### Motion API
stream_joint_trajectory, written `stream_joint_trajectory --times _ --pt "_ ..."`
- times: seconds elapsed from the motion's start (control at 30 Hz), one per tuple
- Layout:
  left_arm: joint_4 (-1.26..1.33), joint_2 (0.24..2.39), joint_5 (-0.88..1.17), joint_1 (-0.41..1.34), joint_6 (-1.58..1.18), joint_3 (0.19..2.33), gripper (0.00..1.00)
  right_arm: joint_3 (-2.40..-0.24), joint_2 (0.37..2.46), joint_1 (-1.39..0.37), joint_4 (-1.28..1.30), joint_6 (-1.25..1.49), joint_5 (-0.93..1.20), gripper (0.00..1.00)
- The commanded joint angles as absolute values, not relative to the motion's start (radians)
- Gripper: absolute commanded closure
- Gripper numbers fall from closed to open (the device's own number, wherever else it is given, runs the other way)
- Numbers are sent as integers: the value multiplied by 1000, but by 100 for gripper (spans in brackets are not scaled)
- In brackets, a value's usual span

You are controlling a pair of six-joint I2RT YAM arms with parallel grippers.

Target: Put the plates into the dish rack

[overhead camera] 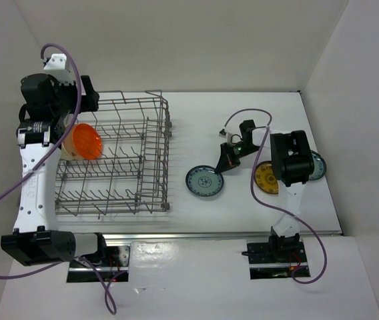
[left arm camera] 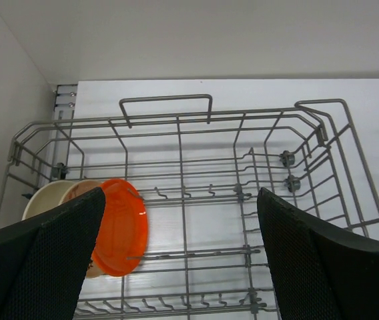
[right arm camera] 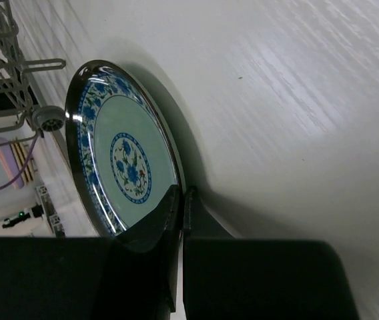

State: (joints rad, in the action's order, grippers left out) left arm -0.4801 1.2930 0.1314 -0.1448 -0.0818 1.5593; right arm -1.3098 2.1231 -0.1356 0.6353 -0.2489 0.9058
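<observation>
The grey wire dish rack [overhead camera: 151, 160] stands left of centre. An orange-red plate [overhead camera: 86, 141] stands on edge in its left end, with a cream plate [overhead camera: 65, 151] behind it. Both show in the left wrist view, the orange one [left arm camera: 121, 227] and the cream one [left arm camera: 48, 199]. My left gripper [overhead camera: 87, 93] hovers open and empty above the rack's far left corner [left arm camera: 179, 267]. My right gripper [overhead camera: 227, 162] is shut on the rim of the blue-and-white plate [overhead camera: 204, 181], tilted up off the table [right arm camera: 123, 153]. The yellow plate [overhead camera: 266, 178] lies under the right arm.
Another plate's edge [overhead camera: 318, 165] shows past the right arm, mostly hidden. The rack's upright tines [left arm camera: 243, 193] and tall wire sides [left arm camera: 166, 100] surround the open slots right of the orange plate. White walls close the table at the back and both sides.
</observation>
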Motion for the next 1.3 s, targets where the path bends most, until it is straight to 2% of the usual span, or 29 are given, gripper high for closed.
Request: stream_joint_trajectory --times 0.0,0.13,0.23,0.4,0.6,0.9,1.07,1.17,1.27 --pt "-414 1255 216 -137 -132 1545 0 -1258 2131 -156 500 -188 677 100" --pt "-414 1255 333 -127 -179 1545 0 -1302 2051 -156 472 -83 546 100" --pt "-393 1279 521 -97 -227 1536 0 -1412 1994 -104 521 13 476 100" --pt "-393 1316 566 32 -238 1526 0 -1578 1870 -95 584 46 335 100" --pt "-208 1406 765 120 -342 1473 0 -1765 1718 -95 575 46 396 100" --pt "-186 1676 867 285 -308 1696 3 -1827 1612 -113 477 44 618 100" --pt "-135 1753 848 317 -356 1752 10 -1818 1594 -153 465 55 686 100" --pt "-121 1766 838 330 -356 1770 18 -1818 1582 -176 465 55 725 100" --pt "-112 1775 828 339 -356 1782 34 -1795 1572 -198 445 55 744 100"
